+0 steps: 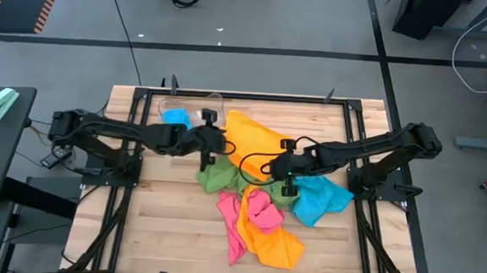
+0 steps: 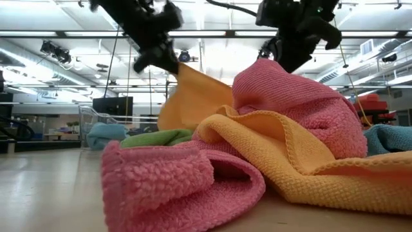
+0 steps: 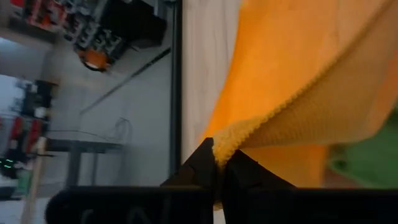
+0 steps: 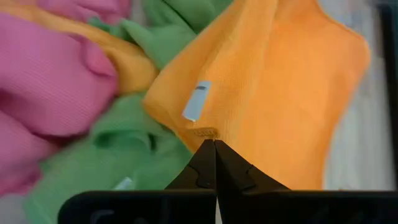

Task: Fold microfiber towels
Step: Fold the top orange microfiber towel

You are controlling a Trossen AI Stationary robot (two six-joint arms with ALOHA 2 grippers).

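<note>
An orange-yellow towel (image 1: 256,141) is spread between my two grippers above the heap. My left gripper (image 1: 210,143) is shut on its left corner; my right gripper (image 1: 286,166) is shut on its near-right corner. Below lie a green towel (image 1: 215,177), a pink towel (image 1: 252,209), a second orange towel (image 1: 275,240) and a blue towel (image 1: 320,200), piled on the wooden table. Another blue towel (image 1: 177,117) sits in a clear bin at the far left. My left gripper pinches the orange-yellow towel's stitched edge at a corner (image 3: 225,144) between its two shut fingers. The cloth runs away from the fingers, lifted off the table. My right gripper pinches the towel's corner edge (image 4: 205,132) beside its white label (image 4: 196,101), between its shut fingers. The towel is lifted above the green towel.
The clear plastic bin (image 1: 190,112) stands at the table's far left, close to my left gripper. Bare wood (image 1: 162,225) lies at the near left of the table. The table's black frame rails (image 1: 353,152) run along both sides.
</note>
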